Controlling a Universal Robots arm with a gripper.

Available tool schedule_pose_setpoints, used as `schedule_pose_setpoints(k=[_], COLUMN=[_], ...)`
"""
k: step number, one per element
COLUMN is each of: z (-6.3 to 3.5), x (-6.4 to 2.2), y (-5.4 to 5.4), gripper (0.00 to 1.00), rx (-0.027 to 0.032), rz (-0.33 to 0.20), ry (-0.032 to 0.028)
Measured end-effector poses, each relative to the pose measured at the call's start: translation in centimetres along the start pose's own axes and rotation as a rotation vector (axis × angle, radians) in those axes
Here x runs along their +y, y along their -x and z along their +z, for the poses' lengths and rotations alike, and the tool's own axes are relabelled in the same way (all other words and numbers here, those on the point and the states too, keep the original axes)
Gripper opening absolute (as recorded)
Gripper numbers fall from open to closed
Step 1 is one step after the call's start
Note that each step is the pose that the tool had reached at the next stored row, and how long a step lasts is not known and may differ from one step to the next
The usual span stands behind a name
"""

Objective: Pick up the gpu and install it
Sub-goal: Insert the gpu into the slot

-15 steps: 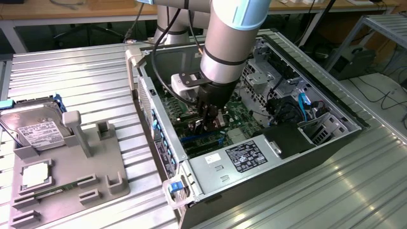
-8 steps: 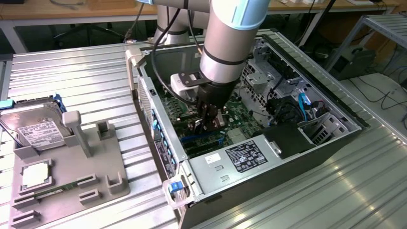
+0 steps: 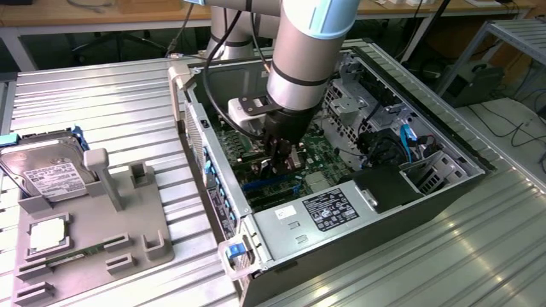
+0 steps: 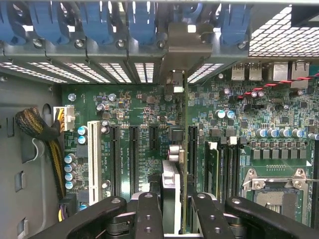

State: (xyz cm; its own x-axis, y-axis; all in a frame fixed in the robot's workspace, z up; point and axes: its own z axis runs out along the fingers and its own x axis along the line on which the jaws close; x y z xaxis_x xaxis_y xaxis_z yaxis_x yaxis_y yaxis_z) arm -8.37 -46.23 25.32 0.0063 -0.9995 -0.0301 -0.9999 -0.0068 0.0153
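Robotics lab or workshop. Industrial arm stands over an opened computer tower on a ribbed metal table. Grey parts fixture alongside (hard drive propped in it). Cabled workbenches behind.

Bright, even light — slight metallic glare

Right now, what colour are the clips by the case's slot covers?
Blue clips, best in wrist view.

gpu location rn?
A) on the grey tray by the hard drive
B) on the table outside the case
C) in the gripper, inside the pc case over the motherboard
C: the gripper clamps the gpu edge-on above the motherboard slots, inside the case.
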Motion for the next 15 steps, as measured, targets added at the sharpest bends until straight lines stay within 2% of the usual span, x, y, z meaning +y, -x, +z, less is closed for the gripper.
schedule_pose_setpoints(k=[15], z=[0.42], x=[-0.01], y=[-0.13], gripper=[0.28], rx=[0.0007], rz=[0.000], ry=[0.0001])
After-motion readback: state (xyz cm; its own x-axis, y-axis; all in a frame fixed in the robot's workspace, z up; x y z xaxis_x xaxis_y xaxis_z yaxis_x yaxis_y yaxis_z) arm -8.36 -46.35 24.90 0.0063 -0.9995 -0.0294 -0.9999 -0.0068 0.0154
